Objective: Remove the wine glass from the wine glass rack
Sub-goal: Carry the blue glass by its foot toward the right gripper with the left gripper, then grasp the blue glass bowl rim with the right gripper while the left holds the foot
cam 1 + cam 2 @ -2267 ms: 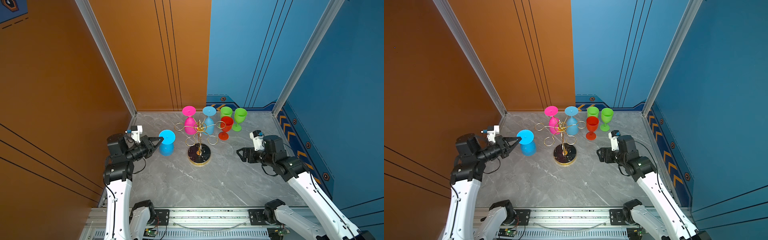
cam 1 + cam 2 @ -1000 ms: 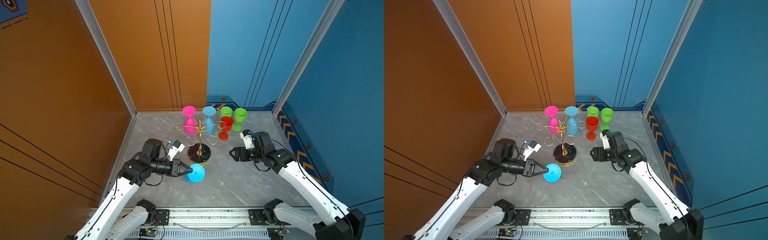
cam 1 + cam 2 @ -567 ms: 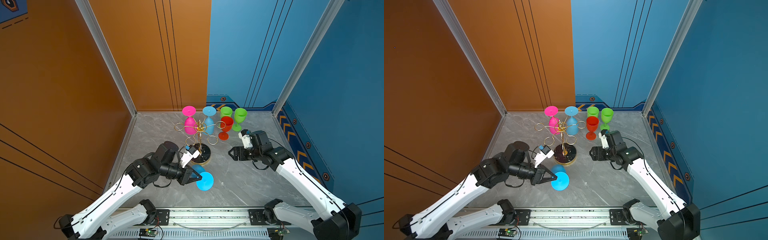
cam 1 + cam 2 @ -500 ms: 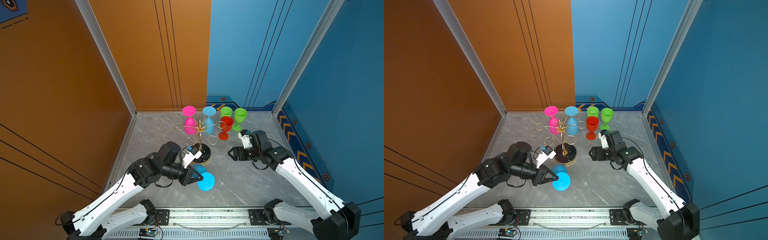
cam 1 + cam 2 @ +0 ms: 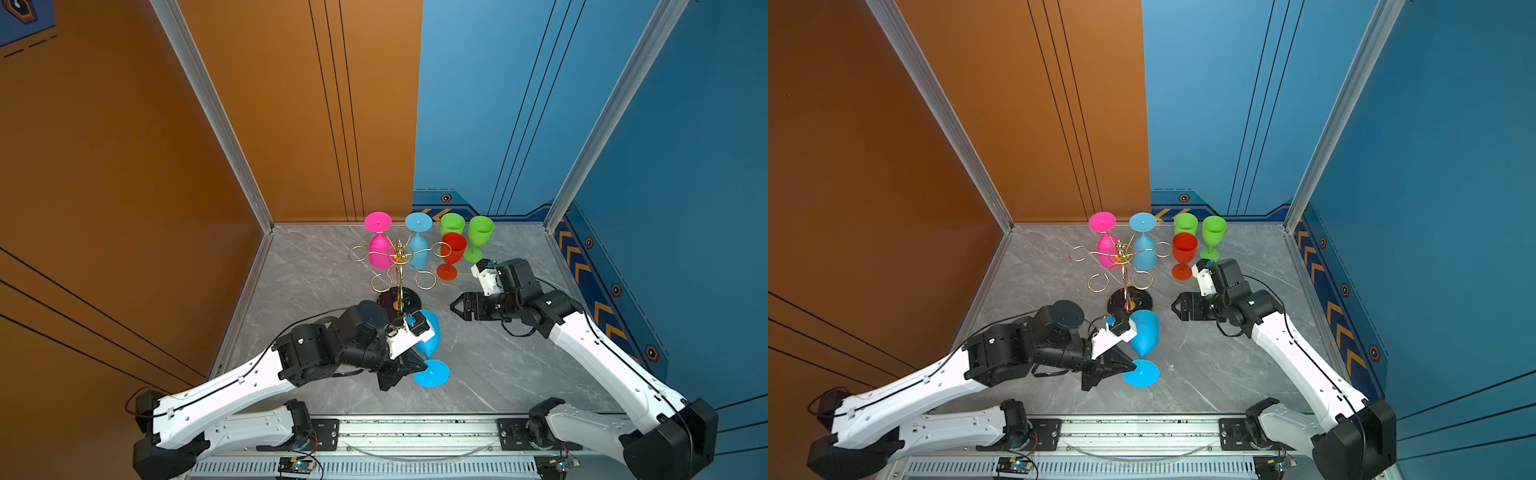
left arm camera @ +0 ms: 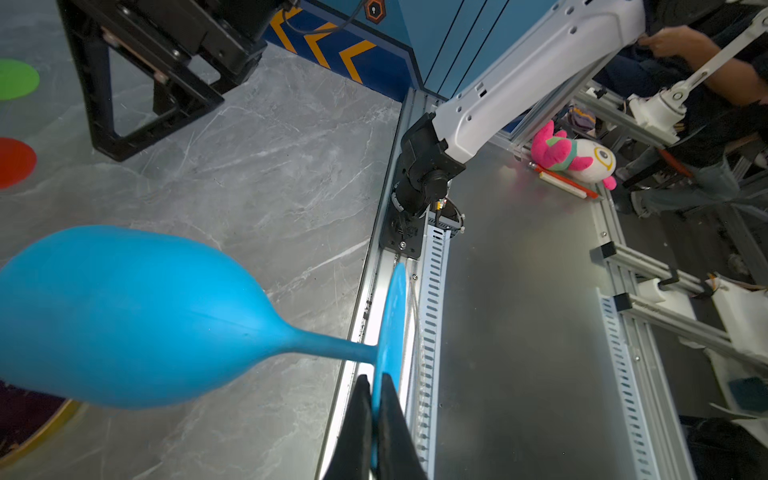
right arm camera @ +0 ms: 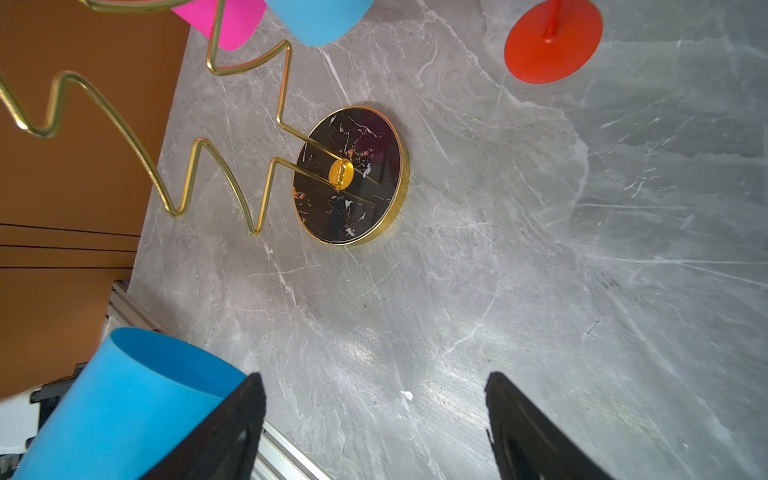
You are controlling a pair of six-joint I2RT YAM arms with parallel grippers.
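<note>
The gold wire wine glass rack (image 5: 400, 257) (image 5: 1122, 253) stands mid-table on its black marbled base (image 7: 349, 174). A pink glass (image 5: 379, 249) and a light blue glass (image 5: 417, 249) hang upside down on its far arms. In front of the base, my left gripper (image 5: 417, 368) (image 5: 1133, 365) (image 6: 376, 378) is shut on the foot disc of a blue wine glass (image 5: 428, 332) (image 5: 1144, 332) (image 6: 124, 316) (image 7: 124, 395). That glass is off the rack and tipped on its side, foot toward the front. My right gripper (image 5: 455, 308) (image 5: 1175, 309) (image 7: 375, 376) is open and empty, right of the base.
A red glass (image 5: 451, 253) and two green glasses (image 5: 452, 224) (image 5: 480, 232) stand upright at the back right, close behind my right arm. Orange wall on the left, blue wall on the right. The metal rail (image 5: 415, 428) runs along the table's front edge.
My left gripper carried the blue glass from the table's left side to in front of the rack base and turned it from foot-up onto its side. My right gripper edged toward the middle.
</note>
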